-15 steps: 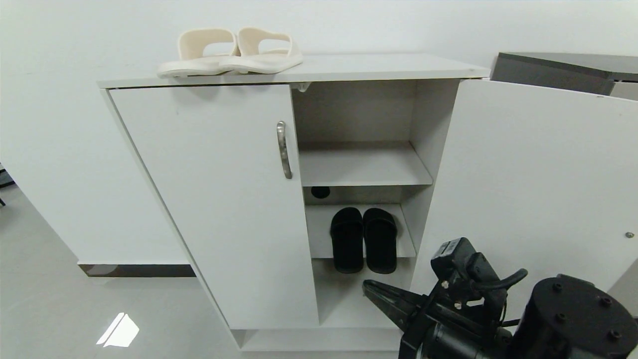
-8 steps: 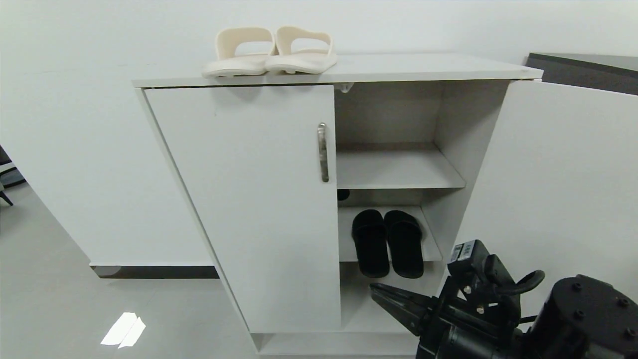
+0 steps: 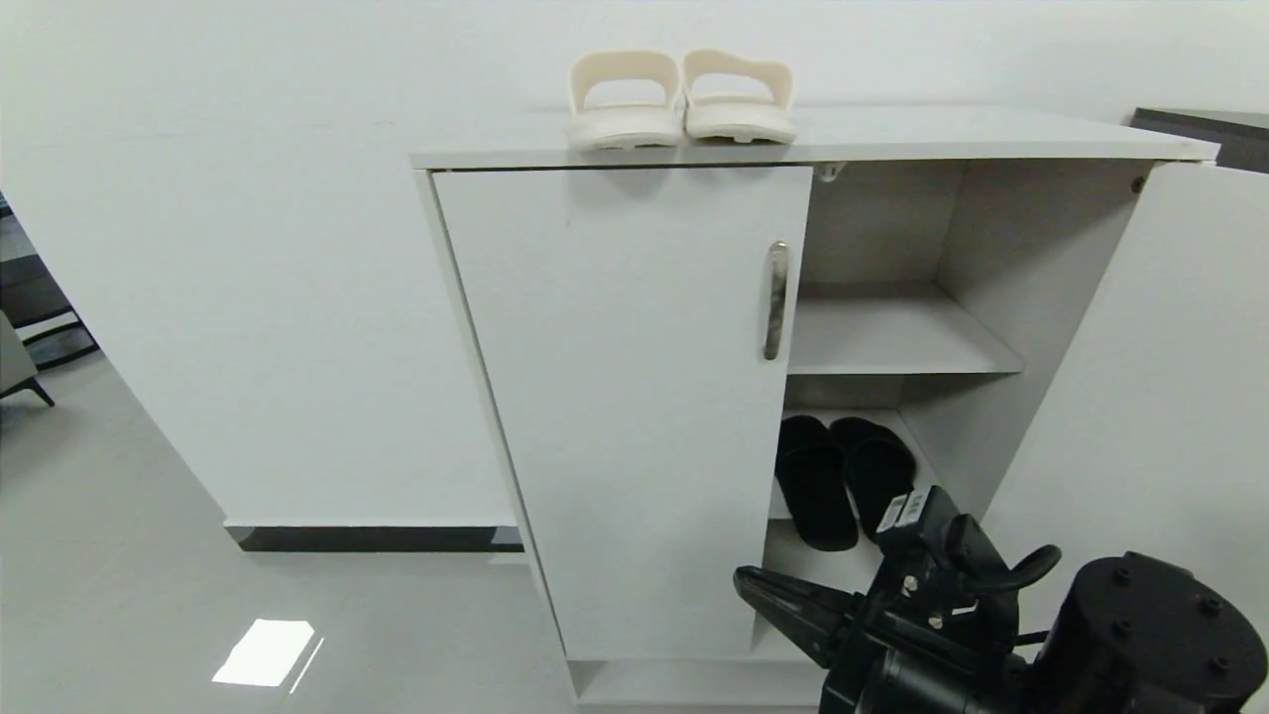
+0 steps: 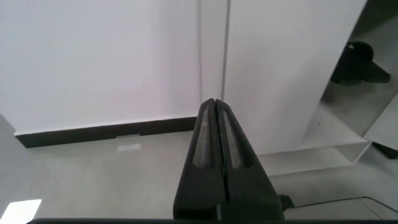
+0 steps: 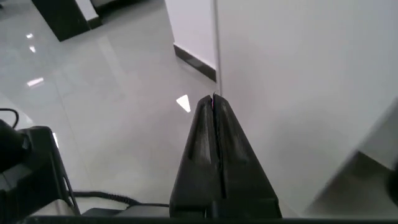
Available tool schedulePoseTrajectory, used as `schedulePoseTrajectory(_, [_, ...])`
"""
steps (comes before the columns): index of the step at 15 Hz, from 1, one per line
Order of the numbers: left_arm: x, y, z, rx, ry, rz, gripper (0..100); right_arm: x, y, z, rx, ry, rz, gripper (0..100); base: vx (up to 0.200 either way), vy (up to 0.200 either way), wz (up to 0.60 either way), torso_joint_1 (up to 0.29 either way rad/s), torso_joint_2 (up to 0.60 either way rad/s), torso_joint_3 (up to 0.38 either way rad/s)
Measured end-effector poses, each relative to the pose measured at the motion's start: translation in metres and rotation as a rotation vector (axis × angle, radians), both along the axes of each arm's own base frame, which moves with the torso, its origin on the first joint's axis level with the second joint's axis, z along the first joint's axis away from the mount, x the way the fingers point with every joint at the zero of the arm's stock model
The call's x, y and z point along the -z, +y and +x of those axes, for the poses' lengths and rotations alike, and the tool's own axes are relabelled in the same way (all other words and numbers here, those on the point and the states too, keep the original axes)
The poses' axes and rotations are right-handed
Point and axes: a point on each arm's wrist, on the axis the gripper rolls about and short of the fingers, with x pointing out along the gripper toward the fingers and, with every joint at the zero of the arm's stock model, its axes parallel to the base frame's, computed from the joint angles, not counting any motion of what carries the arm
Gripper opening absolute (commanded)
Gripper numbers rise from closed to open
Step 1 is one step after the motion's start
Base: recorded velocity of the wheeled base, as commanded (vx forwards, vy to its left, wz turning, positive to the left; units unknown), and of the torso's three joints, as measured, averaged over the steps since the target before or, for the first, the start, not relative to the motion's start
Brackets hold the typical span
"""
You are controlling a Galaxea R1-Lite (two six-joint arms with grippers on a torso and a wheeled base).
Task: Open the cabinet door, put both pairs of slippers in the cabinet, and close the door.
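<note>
While the black slippers [image 3: 843, 481] already lie side by side inside the cabinet [image 3: 991, 131], beneath the upper shelf [image 3: 892, 342], the cream slippers [image 3: 684, 99] sit as a touching pair on the cabinet's top, heels toward the near edge, above the closed left door [image 3: 625, 397]. The right door [image 3: 1170, 397] stands swung wide. The right gripper [image 3: 744, 578] hangs low and near, in front of the cabinet's foot, its fingers pressed together on nothing; the right wrist view shows the same shut tips [image 5: 214, 98] over the floor beside a white panel. The left gripper [image 4: 214, 102] is likewise pressed shut and empty, pointing at the floor to the left of the cabinet.

The cream pair looks like moulded foam: probably light, springy and rather smooth, so it should lift easily but may slide on the top if nudged. The arched straps seem the best hold, standing clear of the soles; pinching both inner strap edges where the two slippers meet could carry the pair at once, though a loose grip might drop one
</note>
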Motion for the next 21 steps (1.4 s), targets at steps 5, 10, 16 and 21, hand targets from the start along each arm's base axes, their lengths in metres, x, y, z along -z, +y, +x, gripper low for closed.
schedulePoseTrajectory(5, [0.000, 0.000, 0.000, -0.001, 0.000, -0.004, 0, 0.008, 0.001, 0.005, 0.014, 0.009, -0.035, 0, 0.000, 0.080, 0.00, 0.001, 0.00, 0.000])
schedulePoseTrajectory(10, [0.000, 0.000, 0.000, -0.003, 0.000, -0.012, 0, 0.013, 0.000, 0.005, 0.014, 0.000, -0.065, 0, 0.000, 0.000, 0.00, 0.000, 0.00, 0.000])
schedulePoseTrajectory(16, [0.000, 0.000, 0.000, -0.003, 0.001, -0.013, 0, 0.013, -0.001, 0.007, 0.017, -0.005, -0.053, 0, 0.000, 0.000, 0.00, 0.013, -0.06, -0.041])
schedulePoseTrajectory(21, [0.000, 0.000, 0.000, -0.003, 0.000, -0.014, 0, 0.013, 0.000, 0.007, 0.020, -0.007, -0.052, 0, 0.000, 0.000, 0.00, 0.109, -0.37, -0.284])
